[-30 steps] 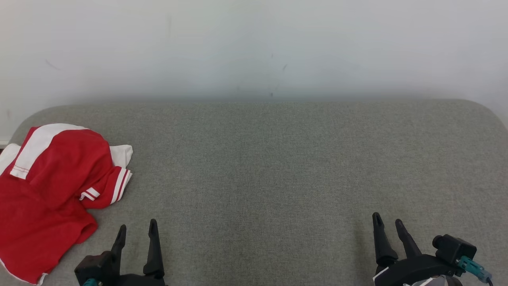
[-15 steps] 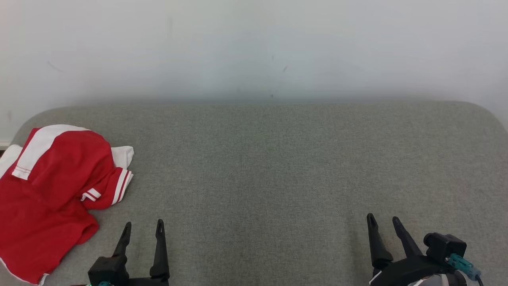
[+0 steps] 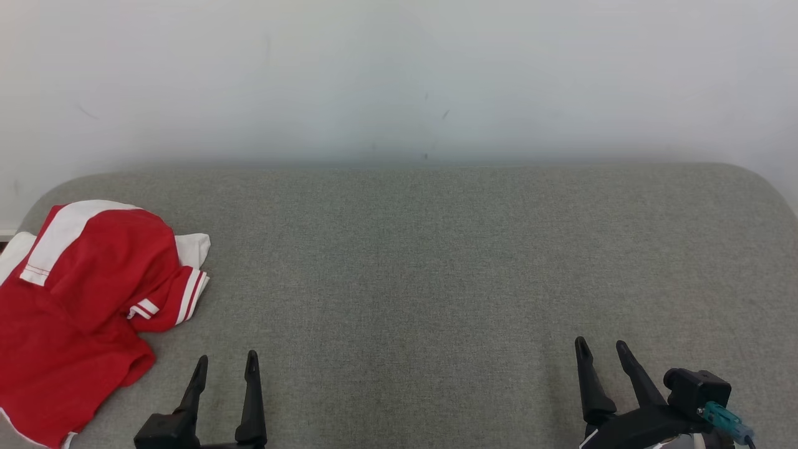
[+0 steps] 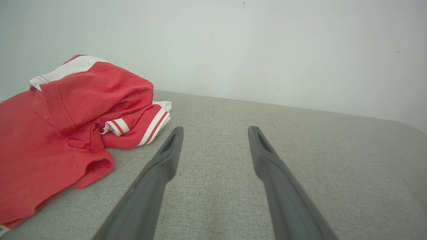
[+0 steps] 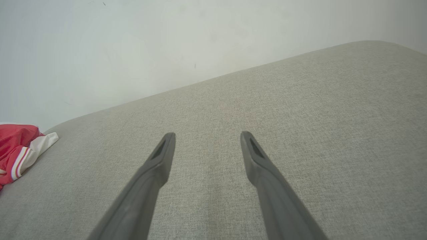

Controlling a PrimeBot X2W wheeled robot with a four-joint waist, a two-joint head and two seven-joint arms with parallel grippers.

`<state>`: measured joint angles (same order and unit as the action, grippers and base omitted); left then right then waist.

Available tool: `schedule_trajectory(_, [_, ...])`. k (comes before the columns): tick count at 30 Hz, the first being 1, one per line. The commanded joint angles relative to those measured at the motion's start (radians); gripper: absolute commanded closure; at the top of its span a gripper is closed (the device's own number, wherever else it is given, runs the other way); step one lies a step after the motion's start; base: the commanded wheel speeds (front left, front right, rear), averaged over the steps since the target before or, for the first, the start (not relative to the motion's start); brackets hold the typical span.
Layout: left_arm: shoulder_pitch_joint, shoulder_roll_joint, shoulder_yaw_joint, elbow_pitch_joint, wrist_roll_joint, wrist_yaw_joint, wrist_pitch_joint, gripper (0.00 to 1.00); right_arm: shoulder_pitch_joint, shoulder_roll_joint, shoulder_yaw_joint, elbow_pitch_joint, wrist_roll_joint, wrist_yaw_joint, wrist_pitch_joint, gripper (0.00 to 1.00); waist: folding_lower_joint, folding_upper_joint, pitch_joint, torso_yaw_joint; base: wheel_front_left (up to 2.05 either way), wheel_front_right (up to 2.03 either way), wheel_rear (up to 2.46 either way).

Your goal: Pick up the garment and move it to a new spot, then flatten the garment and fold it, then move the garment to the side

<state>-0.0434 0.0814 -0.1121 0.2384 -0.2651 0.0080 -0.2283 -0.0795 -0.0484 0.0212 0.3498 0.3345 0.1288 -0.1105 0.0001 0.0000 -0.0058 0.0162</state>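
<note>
The left gripper [image 3: 226,360] hovers low over the near edge of the grey padded surface [image 3: 436,262], its two dark fingers spread wide with nothing between them. The right gripper [image 3: 601,346], well off to the other side, gapes just as empty. The garment [image 3: 87,299] lies crumpled at the surface's left end, near the left gripper but not touching it, one striped cuff turned toward the middle. A pale wall [image 3: 399,75] rises behind.
</note>
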Motion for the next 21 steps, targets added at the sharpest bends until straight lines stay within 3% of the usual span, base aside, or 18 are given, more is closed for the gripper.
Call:
schedule_trajectory(1, [0.006, -0.002, 0.006, 0.0, 0.021, -0.008, -0.01, 0.0, 0.007, -0.003, 0.004, -0.006, -0.004, 0.003, -0.007, 0.0, -0.0001, 0.0, 0.0, 0.0, 0.0, 0.0, 0.0])
schedule_trajectory(21, [-0.007, -0.027, 0.038, 0.023, 0.11, -0.036, -0.039, 0.0, 0.007, -0.003, 0.008, -0.018, -0.066, 0.004, -0.012, 0.0, -0.0001, 0.0, 0.005, -0.001, 0.0, 0.0, 0.0])
